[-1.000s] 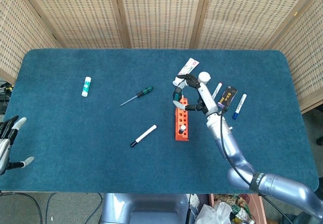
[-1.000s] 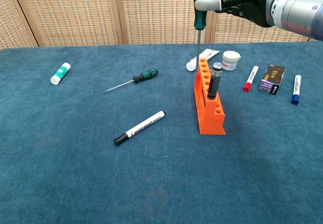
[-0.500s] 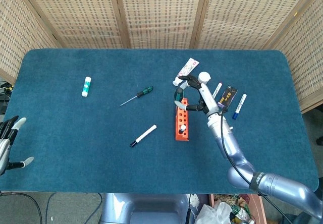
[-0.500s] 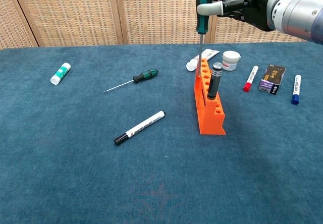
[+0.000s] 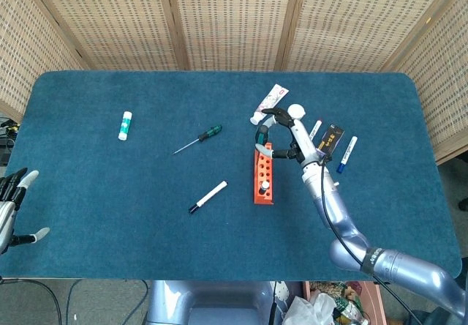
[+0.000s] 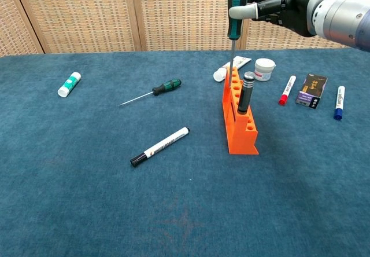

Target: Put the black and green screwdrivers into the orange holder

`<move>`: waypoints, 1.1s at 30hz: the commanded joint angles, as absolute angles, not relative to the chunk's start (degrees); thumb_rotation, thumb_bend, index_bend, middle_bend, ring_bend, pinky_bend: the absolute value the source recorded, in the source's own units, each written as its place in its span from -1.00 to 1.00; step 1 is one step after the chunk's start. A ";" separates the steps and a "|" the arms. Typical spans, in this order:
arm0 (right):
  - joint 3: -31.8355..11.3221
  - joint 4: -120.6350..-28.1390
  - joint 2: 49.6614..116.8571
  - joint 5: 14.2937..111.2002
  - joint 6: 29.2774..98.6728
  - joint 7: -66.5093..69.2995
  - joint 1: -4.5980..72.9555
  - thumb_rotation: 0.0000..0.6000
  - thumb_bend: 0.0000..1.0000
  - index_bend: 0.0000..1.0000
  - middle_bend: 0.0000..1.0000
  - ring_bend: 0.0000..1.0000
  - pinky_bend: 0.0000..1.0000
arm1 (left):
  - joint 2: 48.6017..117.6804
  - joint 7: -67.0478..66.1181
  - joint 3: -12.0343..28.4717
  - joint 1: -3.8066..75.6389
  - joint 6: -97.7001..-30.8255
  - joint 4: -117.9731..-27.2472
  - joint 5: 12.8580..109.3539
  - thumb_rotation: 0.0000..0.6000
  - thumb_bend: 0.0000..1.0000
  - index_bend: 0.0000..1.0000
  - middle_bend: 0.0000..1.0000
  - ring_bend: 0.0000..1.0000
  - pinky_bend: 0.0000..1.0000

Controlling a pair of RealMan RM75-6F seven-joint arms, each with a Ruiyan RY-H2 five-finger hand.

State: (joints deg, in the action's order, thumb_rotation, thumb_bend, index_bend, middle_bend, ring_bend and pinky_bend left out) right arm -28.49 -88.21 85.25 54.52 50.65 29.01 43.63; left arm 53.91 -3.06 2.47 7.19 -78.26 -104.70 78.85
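A blue tabletop [image 5: 110, 193] is backed by wicker screens, with wide bare carpet on its left half. The right hand [image 6: 277, 2] is raised above the orange holder [image 6: 240, 121], grasping a green screwdriver [image 6: 234, 22] held upright, tip down at the holder's far holes. A black screwdriver [image 6: 245, 92] stands upright in the holder. Another green screwdriver [image 5: 199, 138] lies flat, well left. The left hand [image 5: 11, 208] rests released at the tabletop's left edge.

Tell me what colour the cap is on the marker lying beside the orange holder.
Black; the marker has a white body, clearest in the chest view.
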 commanded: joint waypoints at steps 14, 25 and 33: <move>-28.97 -89.62 83.55 55.08 50.60 29.25 42.65 1.00 -0.09 0.28 -0.64 -1.00 -1.00 | 53.98 -3.32 2.41 7.25 -78.19 -104.76 78.85 1.00 -1.00 -1.00 -1.00 -1.00 -1.00; -28.39 -88.17 83.87 54.96 49.95 29.87 42.23 1.00 -0.09 0.28 -0.64 -1.00 -1.00 | 54.09 -3.66 2.35 7.33 -78.08 -104.86 78.84 1.00 -1.00 -1.00 -1.00 -1.00 -1.00; -27.86 -86.57 84.84 55.98 49.38 30.74 42.27 1.00 -0.09 0.28 -0.64 -1.00 -1.00 | 54.17 -3.86 2.38 7.41 -78.01 -104.86 78.69 1.00 -1.00 -1.00 -1.00 -1.00 -1.00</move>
